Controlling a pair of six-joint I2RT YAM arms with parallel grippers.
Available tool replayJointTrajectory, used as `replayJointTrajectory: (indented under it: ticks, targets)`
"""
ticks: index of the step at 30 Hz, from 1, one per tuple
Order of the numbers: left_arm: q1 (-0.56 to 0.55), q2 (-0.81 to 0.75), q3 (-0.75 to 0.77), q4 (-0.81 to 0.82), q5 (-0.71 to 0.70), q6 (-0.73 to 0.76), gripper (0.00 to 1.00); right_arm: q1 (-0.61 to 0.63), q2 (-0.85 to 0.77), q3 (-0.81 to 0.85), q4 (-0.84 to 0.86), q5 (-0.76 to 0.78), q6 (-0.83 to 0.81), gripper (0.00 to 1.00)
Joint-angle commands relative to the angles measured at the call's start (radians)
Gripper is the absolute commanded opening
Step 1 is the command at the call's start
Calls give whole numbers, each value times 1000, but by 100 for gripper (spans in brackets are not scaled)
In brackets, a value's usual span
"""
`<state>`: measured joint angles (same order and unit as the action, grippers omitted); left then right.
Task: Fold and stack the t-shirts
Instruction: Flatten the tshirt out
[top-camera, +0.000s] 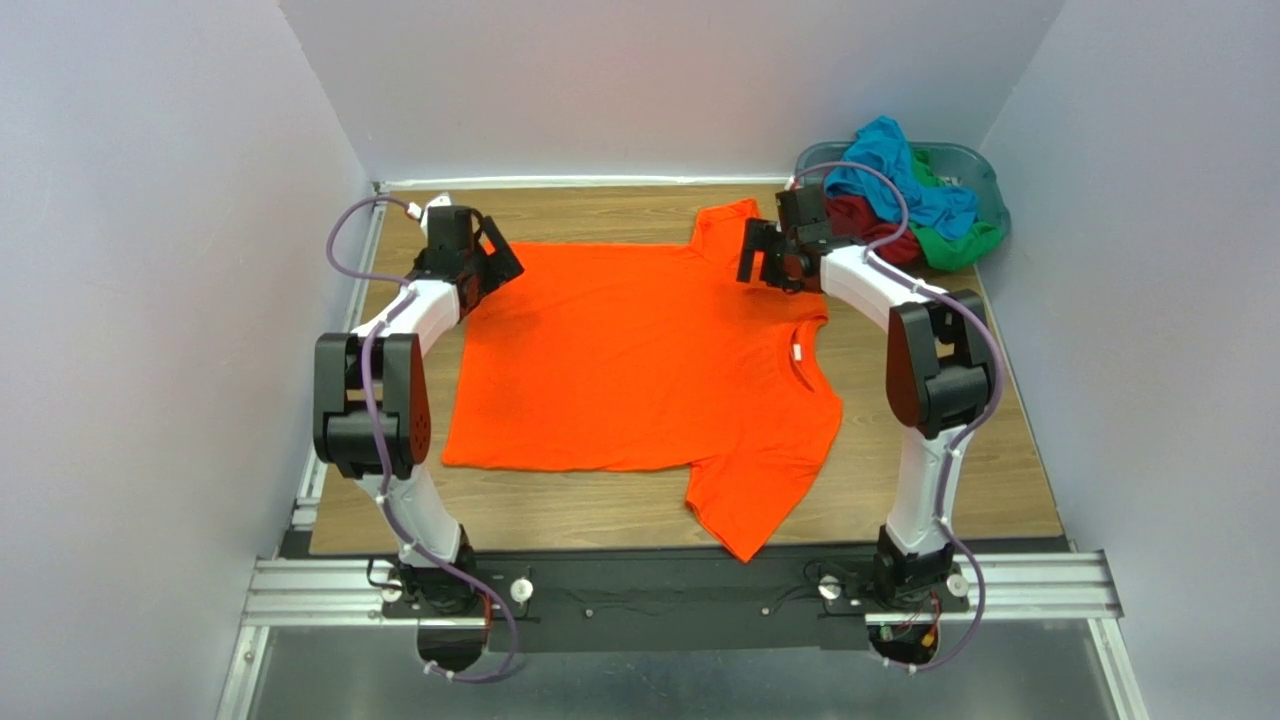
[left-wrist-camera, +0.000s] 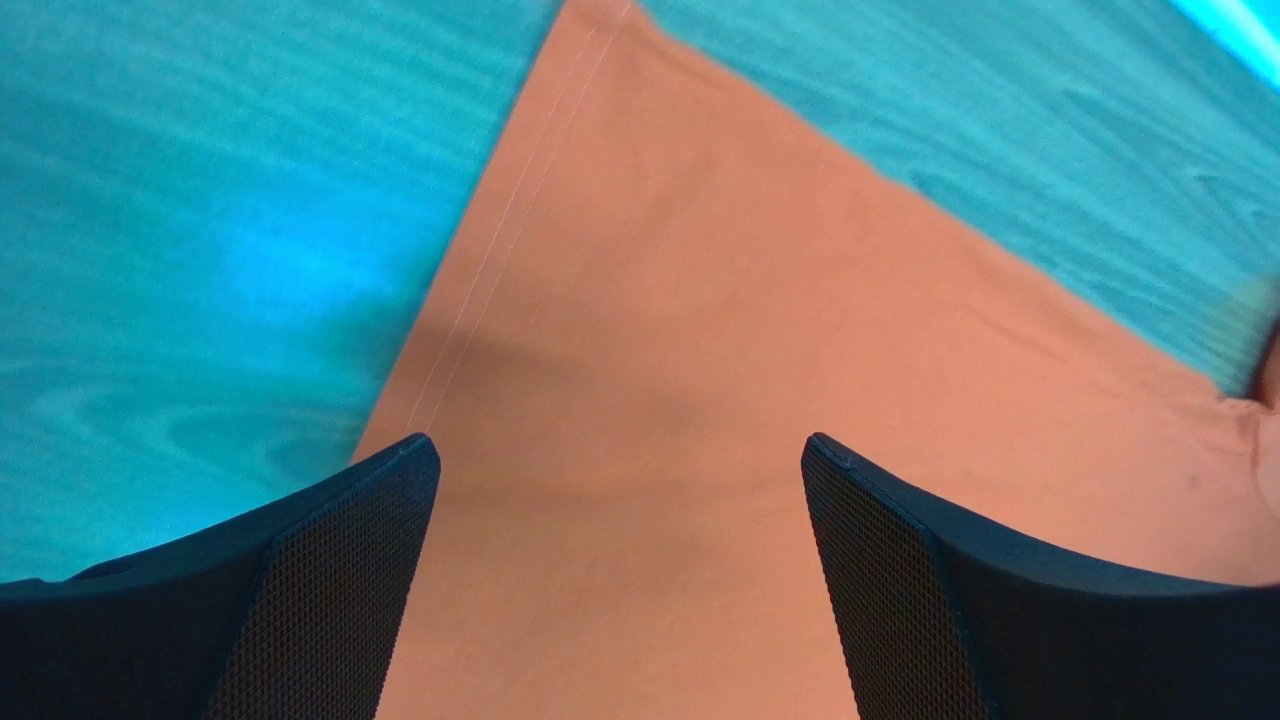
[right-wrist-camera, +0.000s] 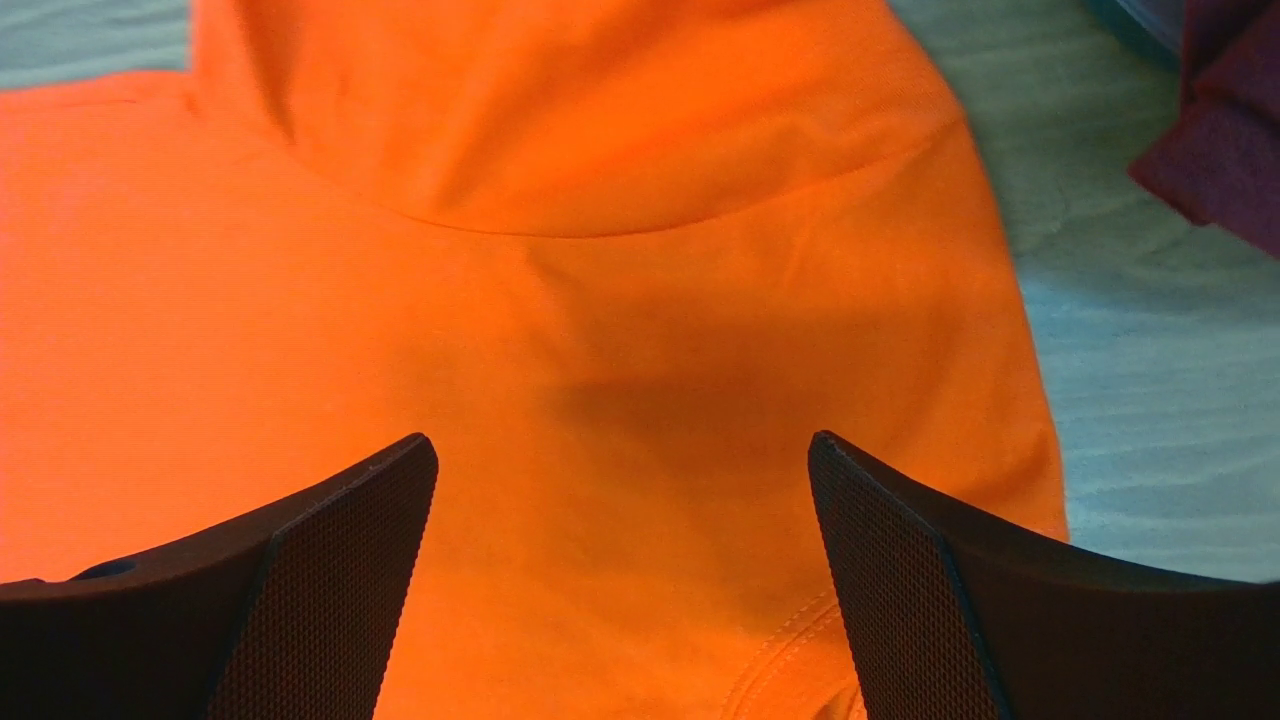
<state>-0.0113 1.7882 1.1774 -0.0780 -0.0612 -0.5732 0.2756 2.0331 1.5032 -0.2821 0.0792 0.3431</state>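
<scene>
1. The left gripper (top-camera: 493, 258) stands wide and empty, with the hem corner of the orange t-shirt (top-camera: 631, 368) just below it. Lower straight and pinch behind the seam.
2. The right gripper (top-camera: 756, 252) is wide too, with the shoulder beneath it. Better to close both together.

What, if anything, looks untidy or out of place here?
The basket in the far right corner: a blue shirt, a green shirt and a dark red shirt lie crumpled in it, spilling over its rim. The orange shirt lies flat.
</scene>
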Motion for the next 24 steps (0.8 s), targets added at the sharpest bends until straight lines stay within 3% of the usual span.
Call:
replayJointTrajectory:
  ticks: [1, 16, 24]
  targets:
    - [2, 49, 73, -26, 32, 22, 98, 5, 44, 3, -64, 83, 8, 100]
    - [2, 235, 217, -51, 57, 42, 99, 5, 242, 153, -127, 96, 16, 100]
    - [2, 361, 358, -155, 70, 29, 99, -3, 305, 215, -143, 91, 16, 100]
